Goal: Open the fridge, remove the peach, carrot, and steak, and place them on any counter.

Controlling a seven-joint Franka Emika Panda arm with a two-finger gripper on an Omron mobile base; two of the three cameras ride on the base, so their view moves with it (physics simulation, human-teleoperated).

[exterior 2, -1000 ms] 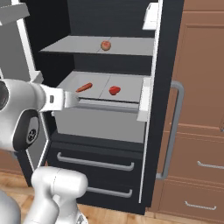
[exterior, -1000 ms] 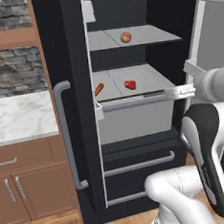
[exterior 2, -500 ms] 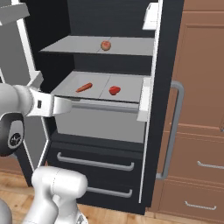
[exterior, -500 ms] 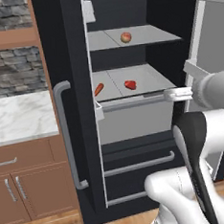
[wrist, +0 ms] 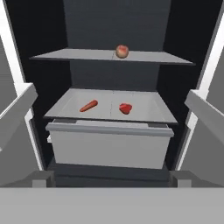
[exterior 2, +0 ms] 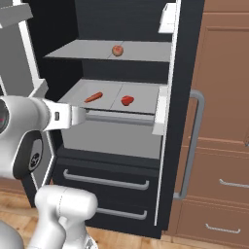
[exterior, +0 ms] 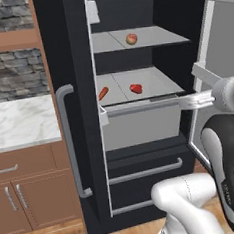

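The fridge [exterior: 75, 52] stands with both doors swung open. On its upper shelf rests the peach [exterior: 131, 38] [exterior 2: 117, 50] [wrist: 122, 51]. One shelf lower, the carrot [exterior: 103, 93] [exterior 2: 93, 97] [wrist: 89, 106] lies left of the steak [exterior: 135, 88] [exterior 2: 127, 100] [wrist: 125, 108], a small gap between them. My gripper [exterior: 185, 102] [exterior 2: 83, 116] [wrist: 112, 179] hovers open and empty in front of the fridge, level with the front edge of the middle shelf, well short of the food. The white marble counter [exterior: 19, 122] lies left of the fridge.
A light-grey drawer bin [wrist: 109, 144] juts out under the middle shelf. The opened doors [wrist: 15, 118] [wrist: 205, 118] flank my hand on both sides. Grey bar handles [exterior: 68, 138] [exterior 2: 192, 146] stick out from the doors. Wooden cabinets [exterior 2: 223, 97] stand to the right.
My hand has sunk slightly in front of the middle shelf and the elbow has swung. The jaws stay open. Peach, carrot and steak have not moved.
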